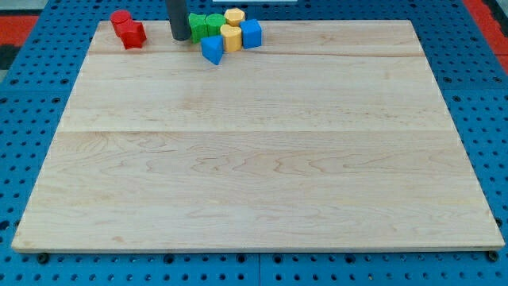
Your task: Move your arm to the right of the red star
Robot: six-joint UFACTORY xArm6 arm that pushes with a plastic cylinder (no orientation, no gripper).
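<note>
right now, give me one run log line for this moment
my tip: between red star and green block | star: view's left of tip, apart | green: beside tip | task: tip right of star

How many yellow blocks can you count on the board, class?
2, both in the cluster at the view's top: one yellow block at the back, another in front of it, left of the blue cube. Others may be hidden.

A lab test bench: a wooden board (254, 159) on a blue perforated mounting table (48, 63).
</note>
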